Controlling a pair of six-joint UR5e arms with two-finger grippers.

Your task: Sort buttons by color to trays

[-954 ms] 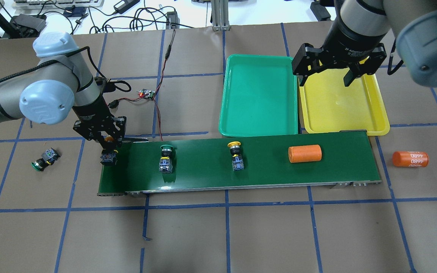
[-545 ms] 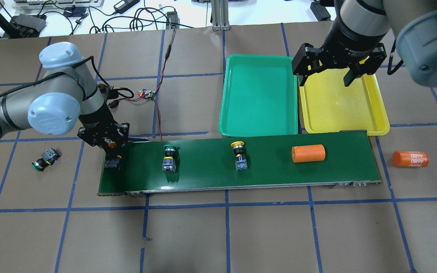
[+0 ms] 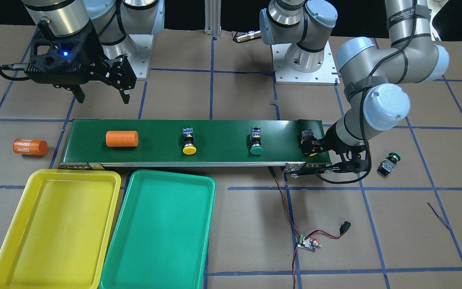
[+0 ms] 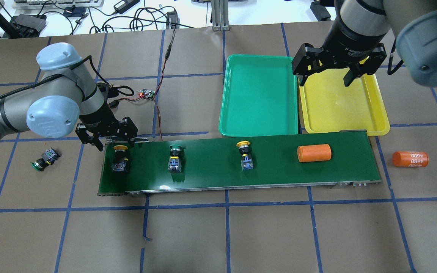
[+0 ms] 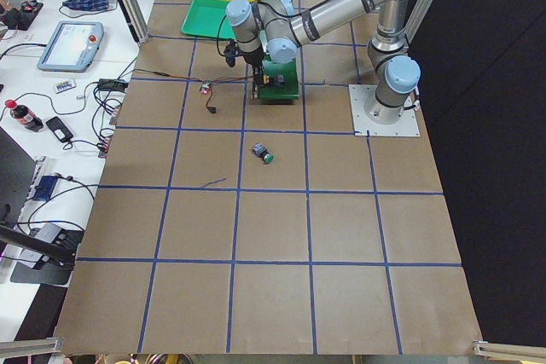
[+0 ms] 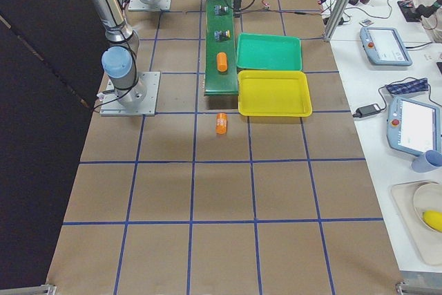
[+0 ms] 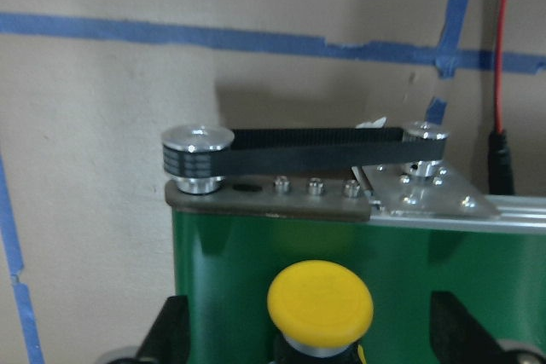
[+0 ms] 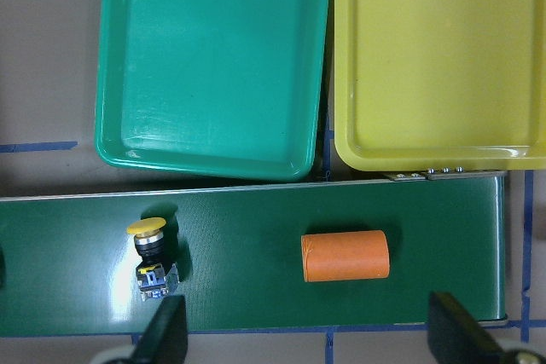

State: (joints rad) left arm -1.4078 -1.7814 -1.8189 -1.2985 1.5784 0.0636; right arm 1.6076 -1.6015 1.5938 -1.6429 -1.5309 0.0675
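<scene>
At the end of the belt [image 4: 271,167] the left gripper [image 4: 109,138] backed off, jaws spread, leaving a yellow button [image 4: 120,157] lying free for sorting

Bright, even room light on every feed.
Shadows on the worktop [image 4: 264,235] were short and soft; I saw pale glare patches on the green belt [image 8: 77,279]. In the left wrist feed the yellow cap [image 7: 320,300] looked slightly soft, and the fingers [image 7: 166,334] were dark, out-of-focus shapes at the bottom corners. The right wrist feed was sharp.
</scene>
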